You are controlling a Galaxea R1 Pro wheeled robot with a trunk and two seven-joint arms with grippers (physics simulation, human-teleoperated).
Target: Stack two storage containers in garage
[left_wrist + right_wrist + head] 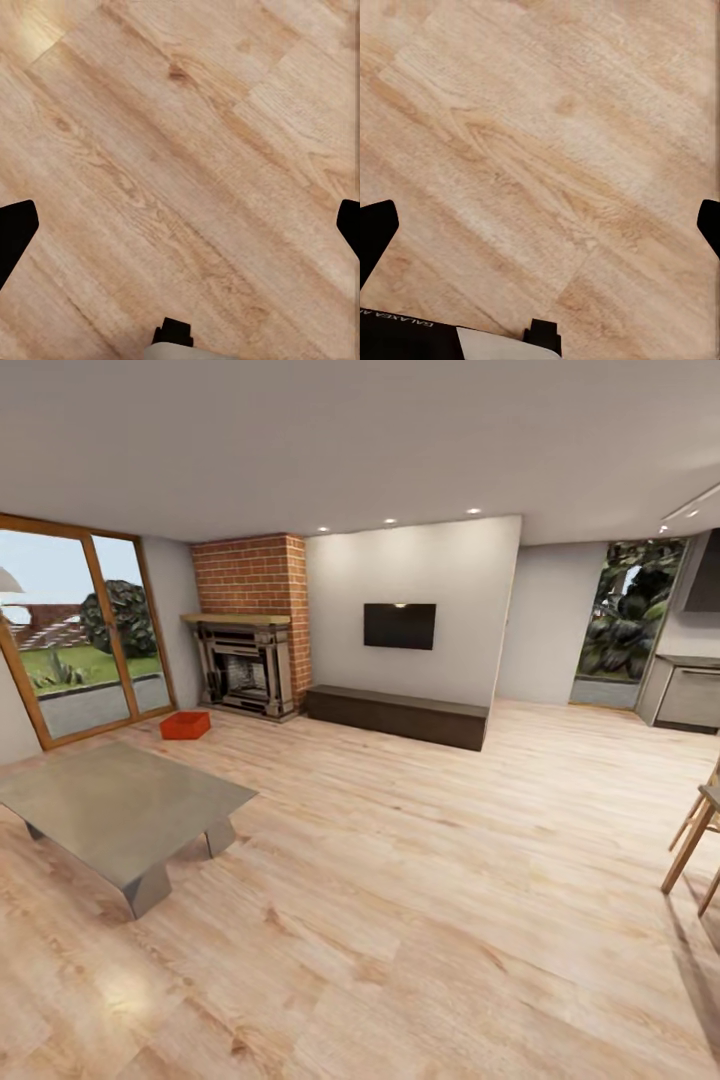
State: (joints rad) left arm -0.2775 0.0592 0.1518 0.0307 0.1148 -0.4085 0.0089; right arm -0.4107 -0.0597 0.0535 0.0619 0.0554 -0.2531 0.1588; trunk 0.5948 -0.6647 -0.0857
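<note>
Where the right wrist view catches the edge of the robot's body, a strip of mirrored lettering runs along a dark panel; it seems to read "GALAXEA" reversed, though it is small and blurred. No other writing can be read.

One storage container shows in the head view: an orange-red open-top bin sitting on the light wood plank floor of the living room, just in front of the brick fireplace and near the glass doors. Whether anything lies inside it is too far off to tell.

One grey coffee table stands at the left, well apart from the bin. One dark low cabinet runs along the white wall under one black screen. Wooden chair legs show at the right edge.

The left gripper has its jaws spread wide, the dark fingertips at opposite edges of the view, with nothing but floor planks between them. The right gripper stands the same, jaws wide apart and holding nothing.
</note>
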